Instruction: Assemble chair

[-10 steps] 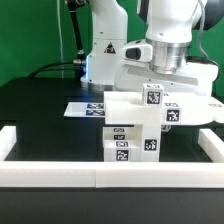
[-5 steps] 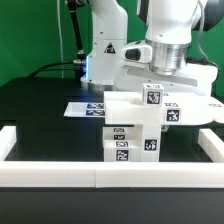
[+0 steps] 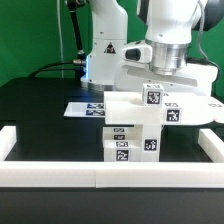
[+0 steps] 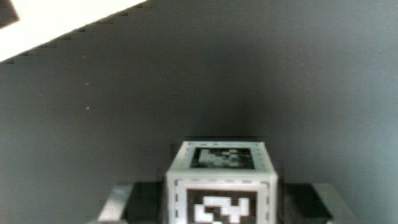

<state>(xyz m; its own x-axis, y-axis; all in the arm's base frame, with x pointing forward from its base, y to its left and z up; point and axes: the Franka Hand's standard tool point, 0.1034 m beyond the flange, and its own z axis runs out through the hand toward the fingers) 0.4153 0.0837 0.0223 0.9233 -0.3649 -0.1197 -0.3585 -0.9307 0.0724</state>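
Exterior view: partly built white chair [image 3: 135,128] of chunky blocks standing on a black desk [image 3: 40,110], just behind a long low white border rail [image 3: 110,174] along the near edge. Square black-and-white tags on the chair's front faces. One upright post [image 3: 152,96] rising from the top of the chair, tagged on its face. White robot arm [image 3: 165,40] behind the chair, wrist lowered behind it. Claw [image 3: 152,84] down near the desk, hidden by the chair. Flat marker board [image 3: 88,107] lying on the desk behind the chair, toward the exterior view's left. Green backdrop at the rear on the exterior view's left.

Wrist view: looking down at a separate block behind the chair [image 4: 222,180], tagged top face and tagged side face both visible, blurred. Grey fingers [image 4: 121,203] flanking the block on both sides, close against it. Fingers closed on the block, grasping it. Dark desk surface [image 4: 196,70] filling the rest, pale strip in one corner.
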